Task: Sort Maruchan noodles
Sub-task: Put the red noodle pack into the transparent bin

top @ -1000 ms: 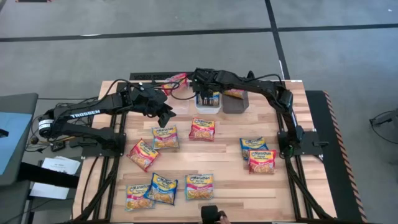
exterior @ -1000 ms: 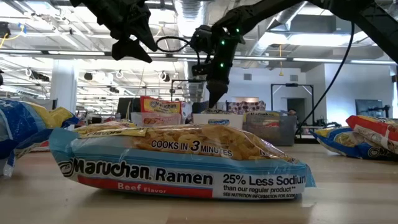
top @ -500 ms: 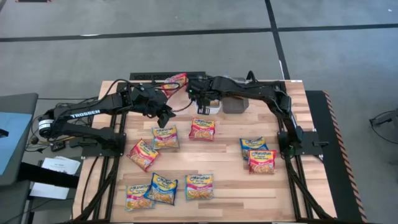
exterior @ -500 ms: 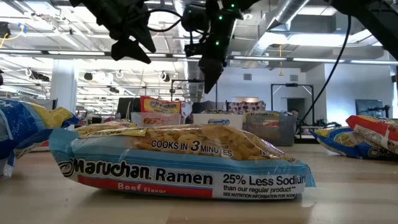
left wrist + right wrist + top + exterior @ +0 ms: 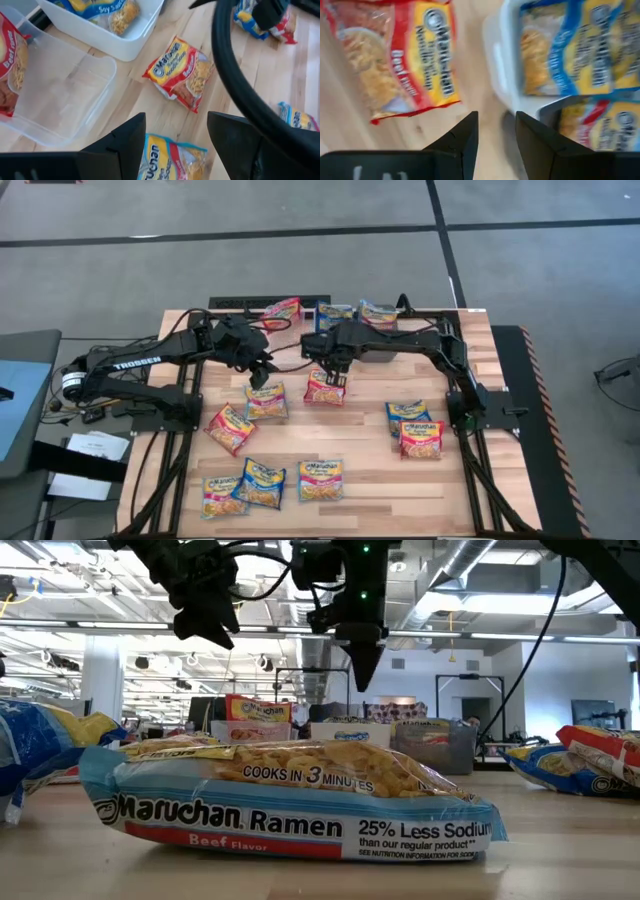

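Maruchan noodles (image 5: 325,387) lie scattered mid-frame on the surface (image 5: 370,480); the right hand (image 5: 330,370) hovers over a red packet, fingers parted, empty. The left hand (image 5: 262,370) hangs open beside it.

Dark grey bin (image 5: 385,352) mostly hidden under right arm

Both arms are reached toward the middle of the table's far half.

The left gripper (image 5: 262,370) is held above the table with its fingers (image 5: 125,142) partly open, empty. The right gripper (image 5: 333,366) is pointed downward, its fingers (image 5: 465,135) parted and nothing is gripped between them.
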### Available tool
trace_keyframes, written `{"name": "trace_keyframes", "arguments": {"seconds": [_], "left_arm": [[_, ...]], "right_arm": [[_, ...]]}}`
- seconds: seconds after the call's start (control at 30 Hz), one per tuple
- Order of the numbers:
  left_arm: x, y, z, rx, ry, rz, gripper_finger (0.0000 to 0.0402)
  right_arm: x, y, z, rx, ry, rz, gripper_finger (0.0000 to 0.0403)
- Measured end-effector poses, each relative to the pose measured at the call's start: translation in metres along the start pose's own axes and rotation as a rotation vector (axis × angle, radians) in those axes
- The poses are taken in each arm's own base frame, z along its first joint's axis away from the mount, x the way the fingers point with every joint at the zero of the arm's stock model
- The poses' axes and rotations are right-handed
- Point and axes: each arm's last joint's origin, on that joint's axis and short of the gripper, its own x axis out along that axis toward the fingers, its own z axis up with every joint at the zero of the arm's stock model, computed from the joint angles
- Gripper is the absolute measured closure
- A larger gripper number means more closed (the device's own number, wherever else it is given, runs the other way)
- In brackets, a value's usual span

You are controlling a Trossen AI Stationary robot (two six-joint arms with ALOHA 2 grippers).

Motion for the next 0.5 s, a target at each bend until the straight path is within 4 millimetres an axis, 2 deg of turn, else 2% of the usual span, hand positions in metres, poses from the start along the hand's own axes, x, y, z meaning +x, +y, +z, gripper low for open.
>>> {"name": "trace_keyframes", "arguments": {"seconds": [0.3,0.5], "left_arm": [[0.000,0.001,-0.006,0.028,0.057,0.014,0.0202],[0.000,-0.003,-0.006,0.059,0.059,-0.005,0.0202]], "right_arm": [[0.009,0.062,-0.031,-0.101,0.180,-0.024,0.0251],[0.004,0.111,-0.052,-0.145,0.200,-0.050,0.0251]]}}
